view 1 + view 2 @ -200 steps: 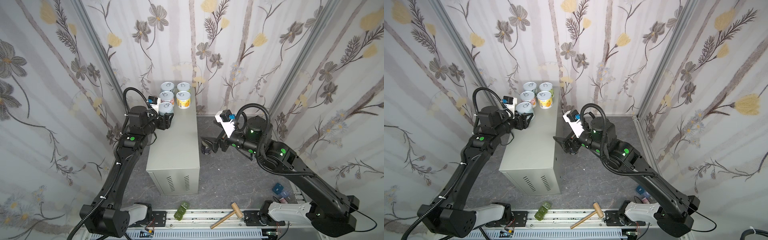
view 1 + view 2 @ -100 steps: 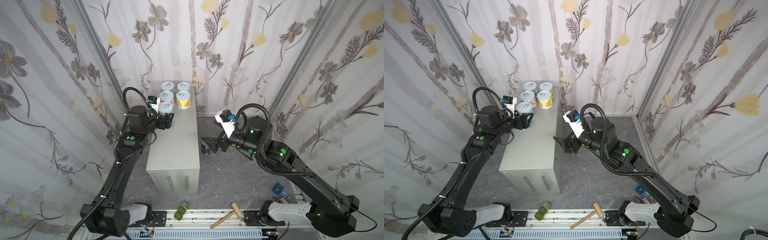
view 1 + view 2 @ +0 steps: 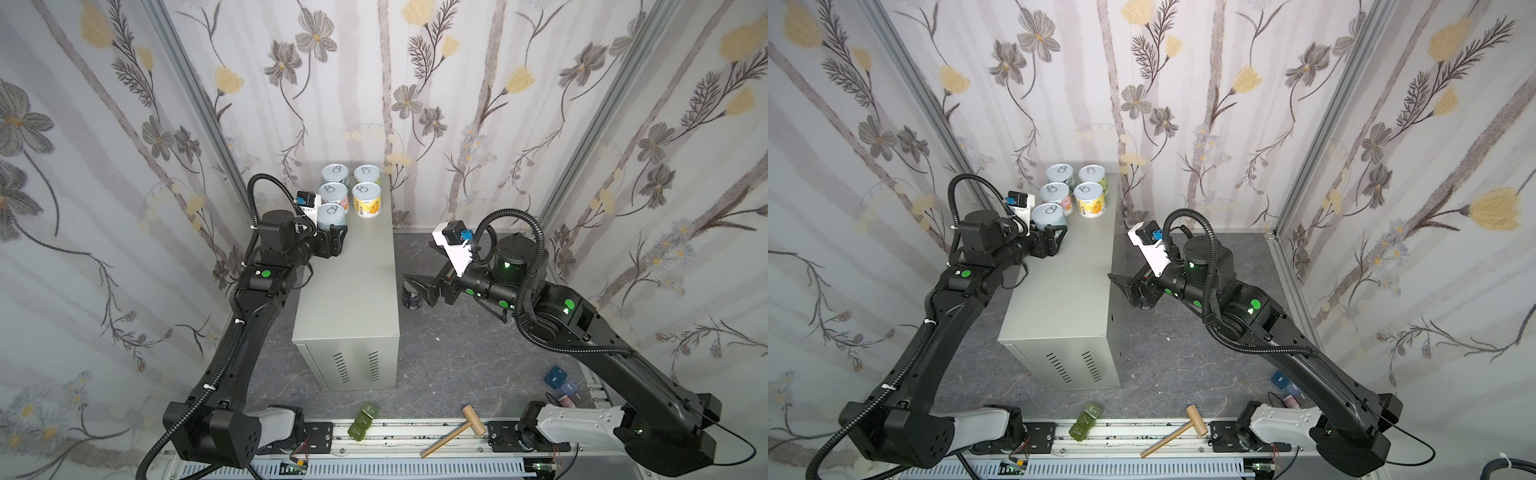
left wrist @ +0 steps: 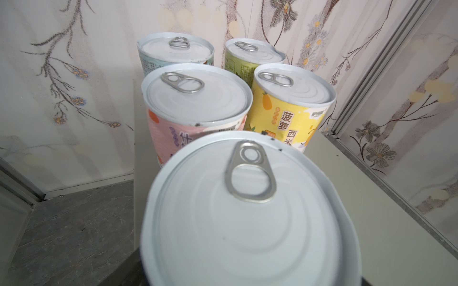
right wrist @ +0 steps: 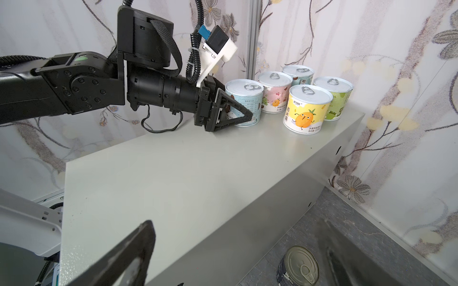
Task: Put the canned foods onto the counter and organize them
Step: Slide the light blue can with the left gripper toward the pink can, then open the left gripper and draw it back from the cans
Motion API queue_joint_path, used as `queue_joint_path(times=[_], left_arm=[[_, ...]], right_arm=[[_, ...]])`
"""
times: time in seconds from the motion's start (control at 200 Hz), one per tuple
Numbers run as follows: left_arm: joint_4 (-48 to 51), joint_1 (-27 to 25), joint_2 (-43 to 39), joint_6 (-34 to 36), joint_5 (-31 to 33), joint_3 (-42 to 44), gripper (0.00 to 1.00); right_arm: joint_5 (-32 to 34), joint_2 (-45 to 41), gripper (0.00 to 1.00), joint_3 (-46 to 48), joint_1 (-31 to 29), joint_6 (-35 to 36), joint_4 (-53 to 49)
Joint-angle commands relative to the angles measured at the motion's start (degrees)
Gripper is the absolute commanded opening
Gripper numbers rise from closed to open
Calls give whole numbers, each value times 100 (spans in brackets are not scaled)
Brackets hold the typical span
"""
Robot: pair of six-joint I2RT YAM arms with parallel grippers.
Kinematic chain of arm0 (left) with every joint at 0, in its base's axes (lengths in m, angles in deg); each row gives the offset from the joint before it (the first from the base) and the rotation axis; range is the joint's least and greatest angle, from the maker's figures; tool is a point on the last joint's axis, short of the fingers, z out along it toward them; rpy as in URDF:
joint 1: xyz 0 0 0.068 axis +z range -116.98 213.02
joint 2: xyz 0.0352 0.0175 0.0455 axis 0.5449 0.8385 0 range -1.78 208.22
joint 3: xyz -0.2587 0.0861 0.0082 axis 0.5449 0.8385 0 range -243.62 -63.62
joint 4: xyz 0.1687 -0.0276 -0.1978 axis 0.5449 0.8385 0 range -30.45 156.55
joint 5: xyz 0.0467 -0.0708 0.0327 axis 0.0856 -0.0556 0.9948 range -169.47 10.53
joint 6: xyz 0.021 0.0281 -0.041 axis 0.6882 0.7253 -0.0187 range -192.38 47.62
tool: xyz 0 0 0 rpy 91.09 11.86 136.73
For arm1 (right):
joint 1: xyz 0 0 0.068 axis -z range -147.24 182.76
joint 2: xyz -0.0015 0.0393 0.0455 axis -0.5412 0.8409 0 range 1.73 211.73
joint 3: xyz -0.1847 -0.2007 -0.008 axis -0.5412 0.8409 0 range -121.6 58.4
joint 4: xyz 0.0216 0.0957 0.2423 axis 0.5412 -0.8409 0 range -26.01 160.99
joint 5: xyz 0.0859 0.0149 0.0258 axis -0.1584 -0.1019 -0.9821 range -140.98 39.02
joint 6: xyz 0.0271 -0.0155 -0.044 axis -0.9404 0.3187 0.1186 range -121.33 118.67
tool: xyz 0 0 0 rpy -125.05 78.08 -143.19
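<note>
— Hardly anything is shifting since the earlier top views: both arms are sitting in the same poses and no can is changing place.

— Where are the cans standing?

— Five short cans are standing upright at the far end of the counter (image 3: 353, 299). Four are forming a two-by-two block by the wall, with the pink can (image 3: 333, 194) and the yellow can (image 3: 366, 200) making its nearer row. The front can (image 3: 332, 214) is sitting just in front of the pink one.

— Is the left hand gripping it?

— The left hand (image 3: 336, 240) is straddling that can low down, a finger on each side. In the right wrist view one triangular finger (image 5: 234, 102) is lying across its label, but I cannot tell whether the pads are pressing or standing just clear.

— And the sixth?

— The navy can (image 3: 410, 296) is standing upright on the floor (image 3: 457, 353), just beside the counter's side facing the right arm. The right hand (image 3: 417, 289) is hovering high above it with jaws spread fully wide, gripping nothing. In its wrist view the navy can (image 5: 298, 266) is sitting between the two fingers.

— Anything further out?

— A green block and a wooden mallet (image 3: 453, 428) are lying by the front rail, well apart from both hands.
</note>
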State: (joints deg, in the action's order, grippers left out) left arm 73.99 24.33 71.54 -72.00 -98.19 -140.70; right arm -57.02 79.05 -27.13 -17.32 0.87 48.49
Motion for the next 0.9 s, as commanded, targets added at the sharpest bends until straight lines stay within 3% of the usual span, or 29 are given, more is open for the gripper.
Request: queue_joint_path(times=[0.0,0.135,0.32,0.525,0.894], left_arm=[[9,34,18,-38,-62,-45,81],[7,51,-1,-47,-119,-44,84],[10,43,-90,-73,-306,-11,97],[242,35,-398,-38,-317,31,100],[1366,227,-1468,-63,653,106,100]], right_arm=[[33,-6,100,15,-2,62,243],[26,11,100,-7,-1,71,246],[15,41,100,-24,-3,84,253],[-7,67,100,-51,-1,96,250],[-79,156,100,-249,-6,111,177]])
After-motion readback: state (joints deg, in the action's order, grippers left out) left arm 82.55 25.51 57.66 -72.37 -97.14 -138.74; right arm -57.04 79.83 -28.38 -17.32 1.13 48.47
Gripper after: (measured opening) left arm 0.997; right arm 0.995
